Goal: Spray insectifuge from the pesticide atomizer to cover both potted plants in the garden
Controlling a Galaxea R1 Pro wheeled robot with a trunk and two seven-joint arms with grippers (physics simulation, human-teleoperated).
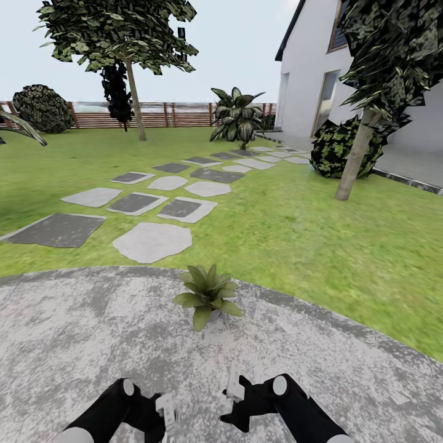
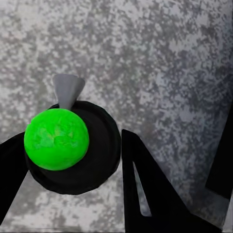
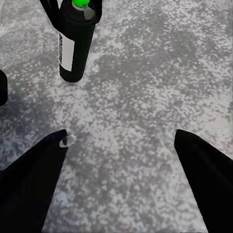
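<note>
On the patio (image 1: 74, 344), left claw (image 2: 73, 160) grips the pesticide atomizer (image 3: 75, 41); right claw (image 3: 121, 145) spread, empty. Aim nozzle squarely at potted plant (image 1: 206, 294).

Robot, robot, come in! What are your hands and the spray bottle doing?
Left gripper shut on the pesticide atomizer, held upright above the patio. Right gripper open. One potted plant straight ahead at the patio edge. Nothing between.
</note>
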